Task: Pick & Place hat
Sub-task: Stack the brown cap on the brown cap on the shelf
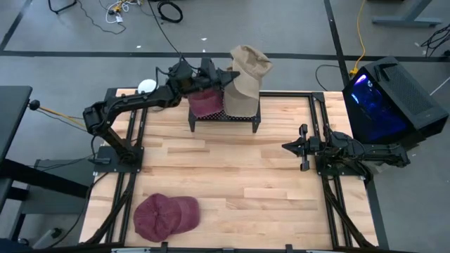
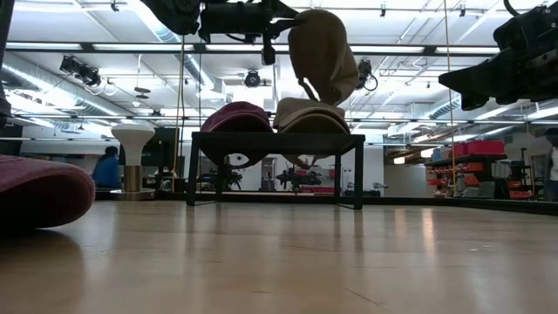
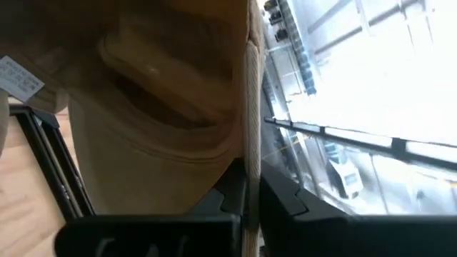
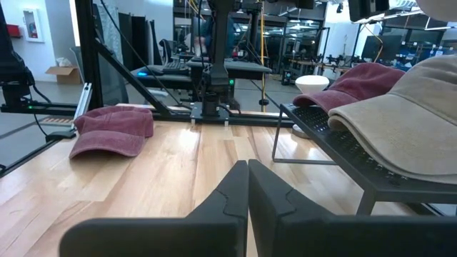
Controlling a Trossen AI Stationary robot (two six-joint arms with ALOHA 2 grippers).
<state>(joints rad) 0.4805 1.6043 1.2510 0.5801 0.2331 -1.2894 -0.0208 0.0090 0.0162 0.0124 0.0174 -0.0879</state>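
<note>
Your left gripper [image 1: 226,72] above black rack [image 1: 223,118], jaws pinched on tan hat [image 1: 247,63], lifted clear of rack. Maroon hat [image 1: 206,104] and second tan hat [image 1: 239,100] rest on rack. Your right gripper [image 1: 290,146] right of rack, jaws closed, empty.

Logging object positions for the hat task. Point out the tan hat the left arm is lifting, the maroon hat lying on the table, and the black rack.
tan hat [image 1: 247,65], high view, on its crown.
maroon hat [image 1: 166,216], high view, mid-crown.
black rack [image 2: 277,137], low view, front edge of its top.
</note>
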